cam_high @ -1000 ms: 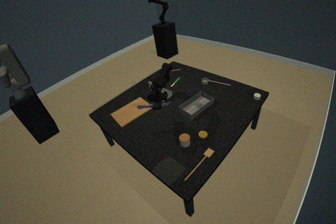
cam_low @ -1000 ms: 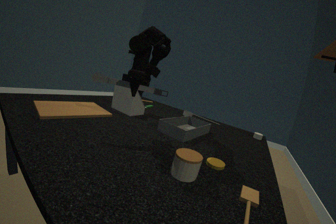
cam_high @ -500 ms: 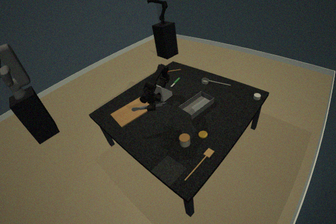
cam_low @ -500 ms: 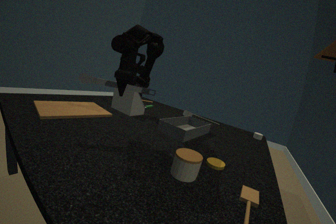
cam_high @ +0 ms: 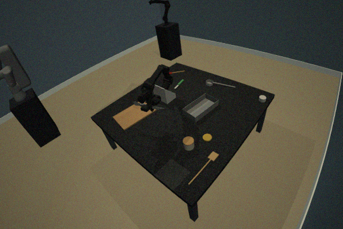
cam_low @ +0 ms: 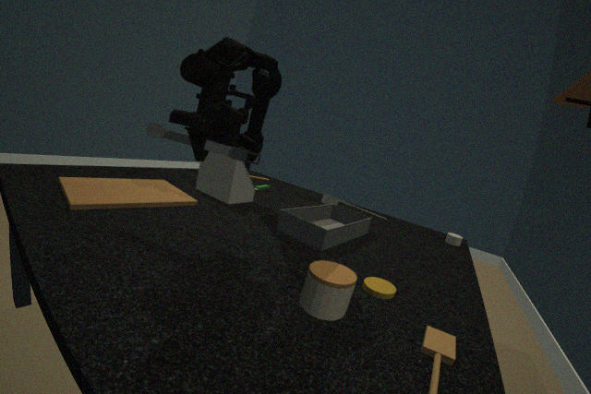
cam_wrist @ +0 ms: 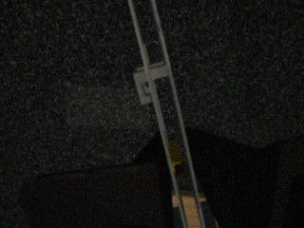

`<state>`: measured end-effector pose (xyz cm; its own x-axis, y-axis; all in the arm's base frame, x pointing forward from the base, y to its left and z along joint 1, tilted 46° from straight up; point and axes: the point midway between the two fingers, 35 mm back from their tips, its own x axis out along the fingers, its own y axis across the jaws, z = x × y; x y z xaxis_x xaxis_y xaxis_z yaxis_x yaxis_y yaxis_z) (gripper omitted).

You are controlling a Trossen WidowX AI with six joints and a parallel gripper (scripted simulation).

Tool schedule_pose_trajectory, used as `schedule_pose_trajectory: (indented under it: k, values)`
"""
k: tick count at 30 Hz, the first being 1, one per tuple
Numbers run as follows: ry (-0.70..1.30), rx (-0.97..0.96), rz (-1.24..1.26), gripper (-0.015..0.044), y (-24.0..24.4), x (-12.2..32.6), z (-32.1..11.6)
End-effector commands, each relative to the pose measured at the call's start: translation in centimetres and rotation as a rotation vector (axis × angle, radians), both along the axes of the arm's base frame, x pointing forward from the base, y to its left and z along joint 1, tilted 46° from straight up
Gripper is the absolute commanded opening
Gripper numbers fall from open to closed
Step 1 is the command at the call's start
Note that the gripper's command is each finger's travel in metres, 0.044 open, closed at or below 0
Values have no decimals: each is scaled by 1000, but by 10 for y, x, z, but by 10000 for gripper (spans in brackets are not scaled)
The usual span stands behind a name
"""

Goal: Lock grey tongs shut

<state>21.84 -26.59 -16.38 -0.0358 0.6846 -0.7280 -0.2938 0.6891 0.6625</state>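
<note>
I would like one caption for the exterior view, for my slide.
Pincer gripping grey tongs in the air, beside the wooden board.

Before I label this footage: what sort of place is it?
Probably a kitchen-style robot test room: a roasting tin and wooden board share the table with a mounted arm.

On the tabletop (cam_high: 235, 115) (cam_low: 190, 284): yellow disc (cam_high: 207, 137) (cam_low: 379, 287) noted beside lidded canister (cam_high: 188, 143) (cam_low: 328, 290); green-handled knife (cam_high: 180, 82) (cam_low: 262, 187) lying flat.
</note>
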Motion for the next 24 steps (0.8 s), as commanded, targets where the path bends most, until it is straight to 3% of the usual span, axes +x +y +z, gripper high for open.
schedule_pose_trajectory:
  k: [1,24]
  values:
    - [99,-11,-103,-150,-5,-9,-2]
    - [708,-62,-767,-150,-29,-62,-9]
